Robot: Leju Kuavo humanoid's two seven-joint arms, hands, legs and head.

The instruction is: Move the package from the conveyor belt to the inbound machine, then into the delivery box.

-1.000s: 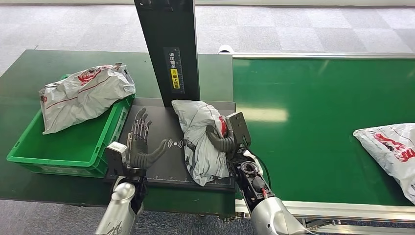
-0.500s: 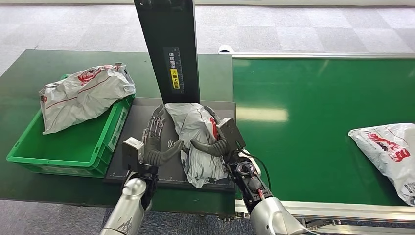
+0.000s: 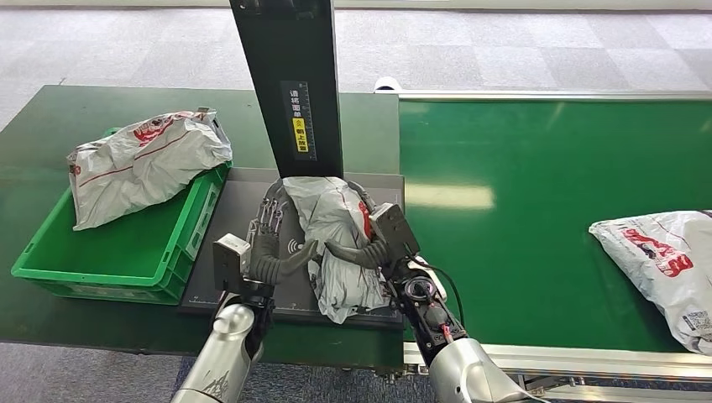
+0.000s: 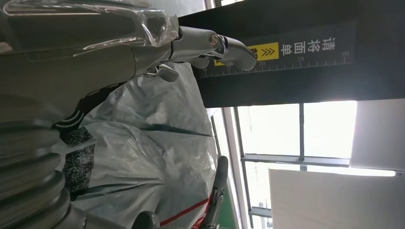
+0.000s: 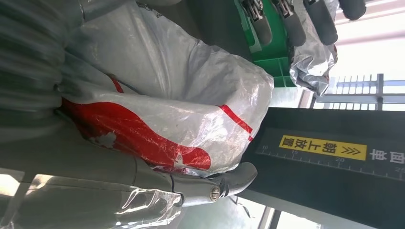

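Gripping package (image 3: 336,243), right hand (image 3: 374,243) fingers clamped, left hand (image 3: 267,243) fingers apart, right wrist view reveals red print.

A package (image 3: 334,243) lies on the inbound machine's platform (image 3: 243,197), just before its upright column (image 3: 290,84). The left hand (image 3: 267,243) is against the package's left side, the right hand (image 3: 374,243) against its right side, so the package sits between them. Left of the platform stands the delivery box (image 3: 109,252), with a second package (image 3: 143,164) resting in it and over its far rim. Right of the platform runs the conveyor belt (image 3: 520,210), and a third package (image 3: 659,269) lies on it near its right end
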